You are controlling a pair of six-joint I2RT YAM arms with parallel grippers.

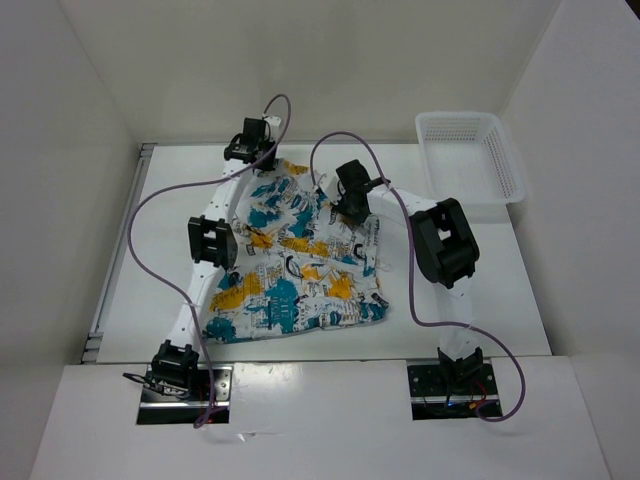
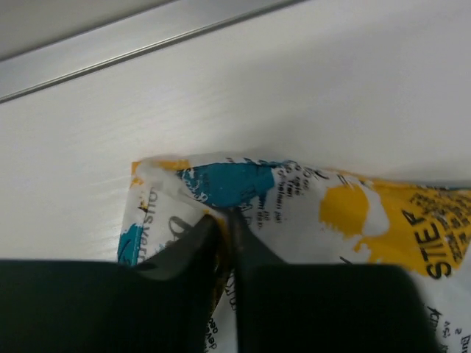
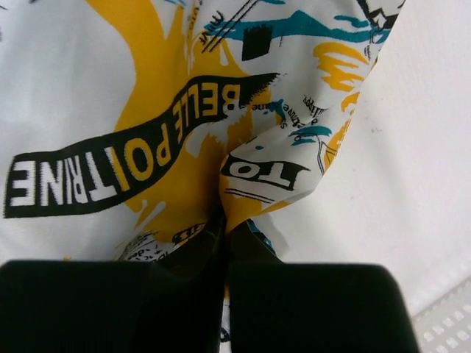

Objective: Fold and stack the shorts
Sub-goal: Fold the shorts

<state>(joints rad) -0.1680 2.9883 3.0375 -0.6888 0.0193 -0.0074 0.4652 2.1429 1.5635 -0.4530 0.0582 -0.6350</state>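
The printed shorts lie spread on the white table, white cloth with teal, yellow-orange and black print. My left gripper is at their far left corner, shut on a pinch of the cloth; in the left wrist view the shut jaws grip the shorts near that corner. My right gripper is at the far right part of the shorts, shut on a fold of cloth; the right wrist view shows the shorts bunched at the closed jaws. I cannot tell two separate pieces apart.
A white plastic lattice basket stands at the back right of the table. A metal rail runs along the table's far left edge. Purple cables loop over the table from both arms.
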